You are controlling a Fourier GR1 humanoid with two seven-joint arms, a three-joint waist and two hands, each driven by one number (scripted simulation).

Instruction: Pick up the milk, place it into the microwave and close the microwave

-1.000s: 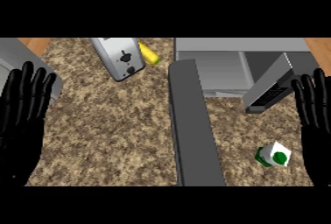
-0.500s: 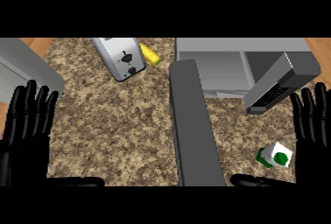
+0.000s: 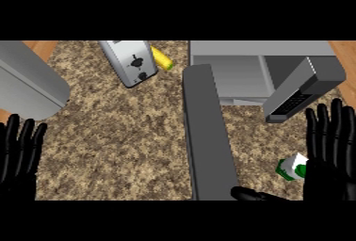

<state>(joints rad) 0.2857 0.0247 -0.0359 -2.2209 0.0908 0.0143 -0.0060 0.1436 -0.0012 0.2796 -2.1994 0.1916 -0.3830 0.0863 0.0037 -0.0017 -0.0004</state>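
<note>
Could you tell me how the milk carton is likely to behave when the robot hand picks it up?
The milk carton looks small and boxy, so it is probably light and stiff enough to hold its shape. Its flat sides should not roll, though a nudge from the open right robot hand beside it might tip or slide it on the counter.

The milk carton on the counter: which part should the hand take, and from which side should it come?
My judgement: take the milk carton round its body, the flat side walls, with the right hand. It appears to lie tilted on the counter, beside the hand's palm, with the thumb just below it. Coming from the right and above suits best; the open microwave door blocks the left.
</note>
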